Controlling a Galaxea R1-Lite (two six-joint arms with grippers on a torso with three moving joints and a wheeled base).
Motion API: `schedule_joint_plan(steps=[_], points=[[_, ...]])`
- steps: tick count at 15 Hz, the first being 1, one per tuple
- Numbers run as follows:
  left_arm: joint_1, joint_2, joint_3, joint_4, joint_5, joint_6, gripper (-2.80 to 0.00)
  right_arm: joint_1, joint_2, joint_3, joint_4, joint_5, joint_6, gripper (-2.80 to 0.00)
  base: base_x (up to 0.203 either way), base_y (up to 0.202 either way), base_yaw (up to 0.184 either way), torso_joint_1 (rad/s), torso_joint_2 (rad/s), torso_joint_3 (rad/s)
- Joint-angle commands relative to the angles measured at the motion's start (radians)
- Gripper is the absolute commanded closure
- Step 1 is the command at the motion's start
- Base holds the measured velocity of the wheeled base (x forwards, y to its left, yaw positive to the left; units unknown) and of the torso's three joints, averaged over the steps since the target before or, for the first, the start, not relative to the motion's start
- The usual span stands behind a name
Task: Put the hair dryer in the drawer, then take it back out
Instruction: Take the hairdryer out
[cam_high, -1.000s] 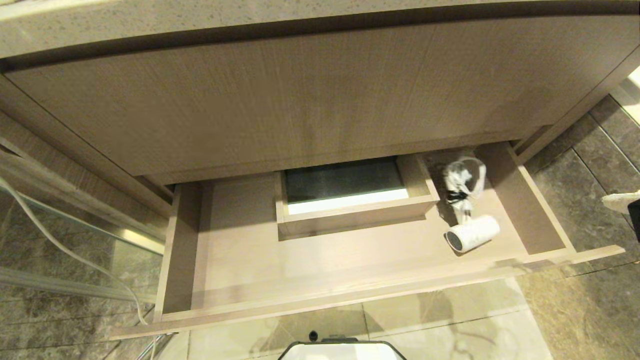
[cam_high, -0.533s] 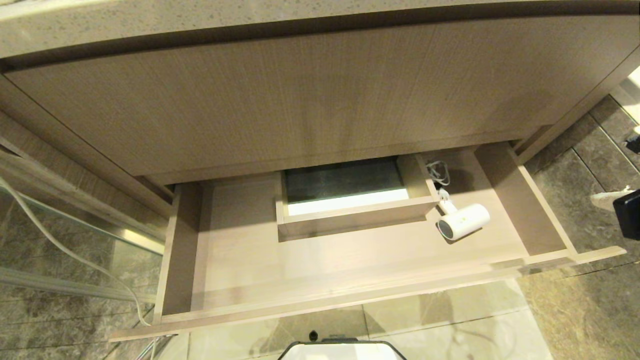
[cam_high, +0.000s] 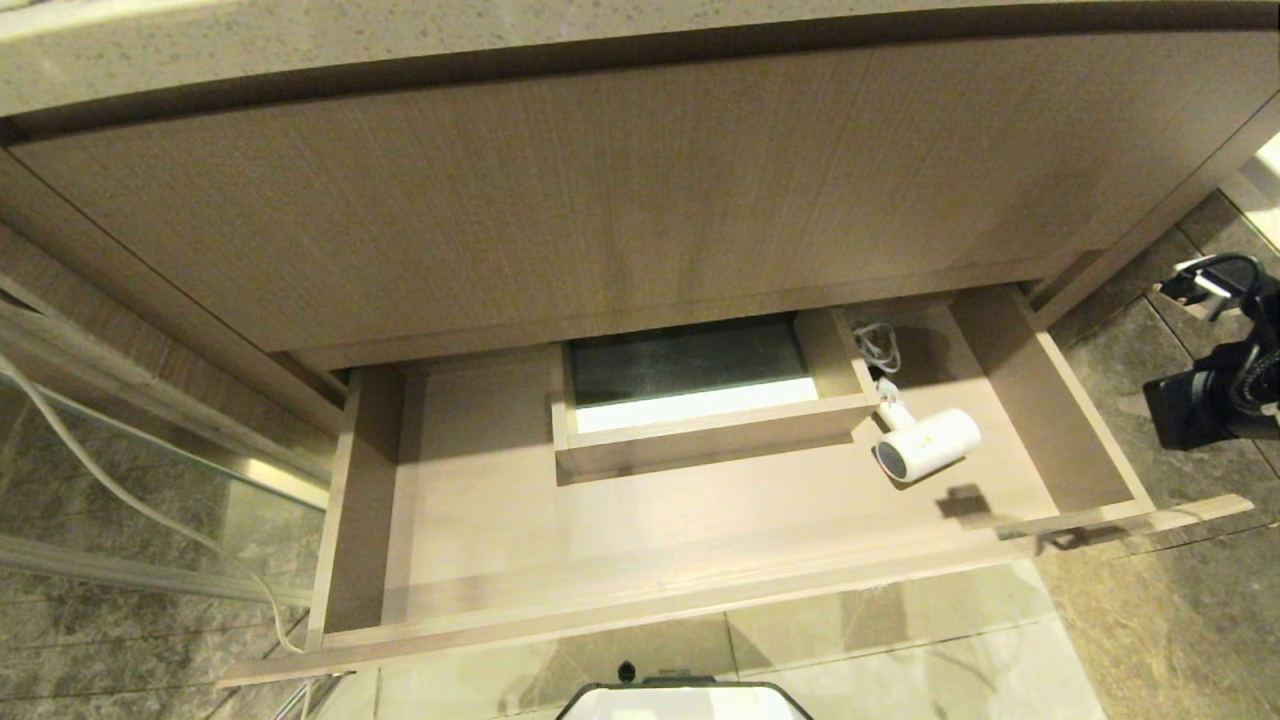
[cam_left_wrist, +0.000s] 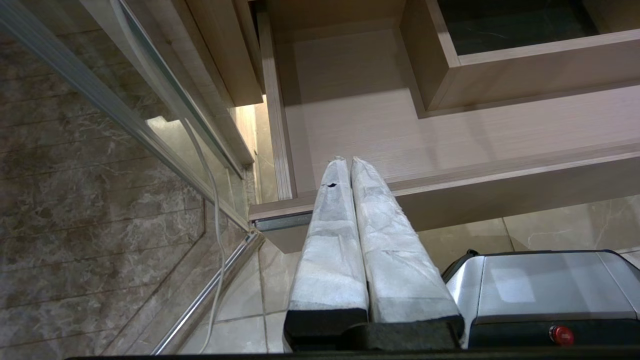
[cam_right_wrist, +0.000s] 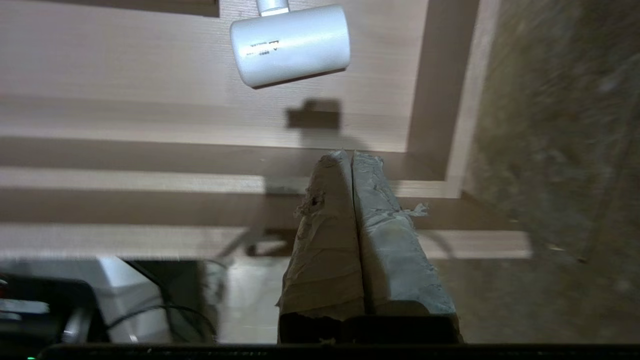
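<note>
While the small white hair dryer (cam_high: 925, 444) with its dark grey round end lay free on the floor of the wide light-brown wood-grain drawer (cam_high: 640, 585), just beside the boxed cutout (cam_high: 705, 440), had shifted back toward that cutout from nearer the front a second before. Judged the placing half done, with retrieval left. Saw the right gripper (cam_right_wrist: 351, 156) pressed shut and empty above the drawer's front edge, the left gripper (cam_left_wrist: 348, 161) likewise shut, parked low by the drawer's left corner. Counted one hair dryer, one drawer, one grey cord (cam_high: 878, 345), two grippers.
</note>
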Motion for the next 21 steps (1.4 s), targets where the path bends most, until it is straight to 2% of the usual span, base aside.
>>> schedule_joint_plan(steps=[1, 4, 8, 9, 11, 14, 17, 21], points=[[0.000, 0.000, 0.000, 0.000, 0.000, 0.000, 0.00, 0.022, 0.127, -0.013, -0.008, 0.002, 0.050, 0.00, 0.000, 0.000, 0.000, 0.000, 0.00, 0.000], [0.000, 0.000, 0.001, 0.000, 0.000, 0.000, 0.00, 0.076, 0.184, -0.010, -0.014, 0.002, 0.055, 0.00, 0.000, 0.000, 0.000, 0.000, 0.00, 0.000], [0.000, 0.000, 0.000, 0.000, 0.000, 0.000, 0.00, 0.080, 0.207, -0.040, -0.027, 0.004, 0.043, 0.00, 0.000, 0.000, 0.000, 0.000, 0.00, 0.000], [0.000, 0.000, 0.000, 0.000, 0.000, 0.000, 0.00, 0.085, 0.232, -0.049, -0.043, 0.011, 0.041, -2.80, 0.000, 0.000, 0.000, 0.000, 0.00, 0.000], [0.000, -0.002, 0.001, 0.000, 0.000, 0.000, 0.00, 0.088, 0.239, -0.057, -0.053, 0.013, 0.043, -2.80, 0.000, 0.000, 0.000, 0.000, 0.00, 0.000], [0.000, 0.000, 0.002, 0.000, 0.000, 0.000, 0.00, 0.093, 0.375, -0.140, -0.077, 0.016, 0.061, -2.80, 0.000, 0.000, 0.000, 0.000, 0.00, 0.000], [0.000, 0.000, 0.000, 0.000, 0.000, 0.000, 0.00, 0.095, 0.532, -0.220, -0.133, 0.024, 0.145, -2.80, 0.000, 0.000, 0.000, 0.000, 0.00, 0.000], [0.000, 0.000, 0.001, 0.000, 0.000, 0.000, 0.00, 0.096, 0.629, -0.246, -0.204, 0.101, 0.189, -2.80, 0.000, 0.000, 0.000, 0.000, 0.00, 0.000]])
